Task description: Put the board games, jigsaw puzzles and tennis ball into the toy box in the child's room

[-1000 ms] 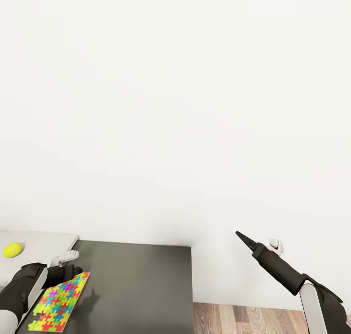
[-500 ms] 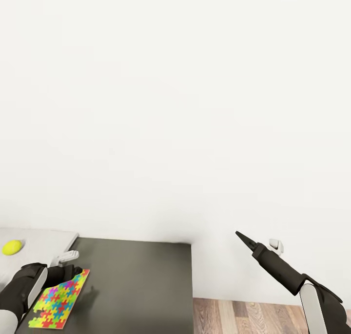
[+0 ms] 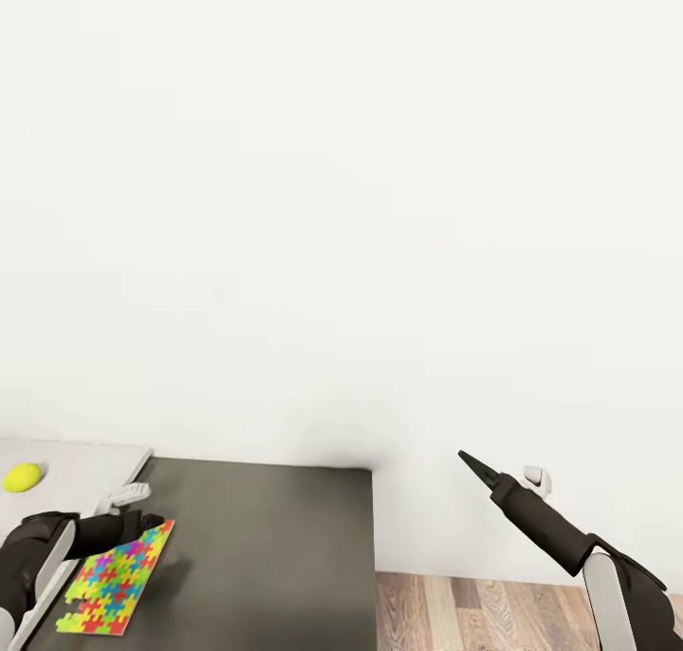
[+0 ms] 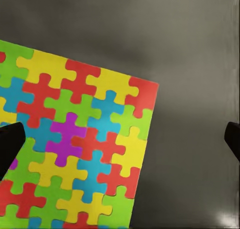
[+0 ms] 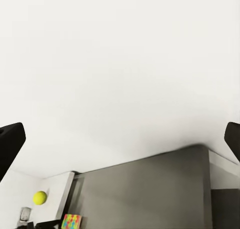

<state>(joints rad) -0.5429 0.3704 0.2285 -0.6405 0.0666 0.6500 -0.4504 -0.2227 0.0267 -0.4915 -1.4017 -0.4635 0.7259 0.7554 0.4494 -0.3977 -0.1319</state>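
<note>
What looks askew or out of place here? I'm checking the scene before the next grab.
Little stands out. The jigsaw puzzle lies flat but turned at an angle to the dark table section's edges. The tennis ball sits on the pale section. The left gripper is open over the puzzle.

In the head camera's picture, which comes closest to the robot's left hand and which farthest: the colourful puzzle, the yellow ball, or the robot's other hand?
1. The jigsaw puzzle, lying on the dark table section right beneath the left hand.
2. The tennis ball, on the pale table section, farther out to the left.
3. The right hand, far across to the right, raised in front of the white wall.
</note>
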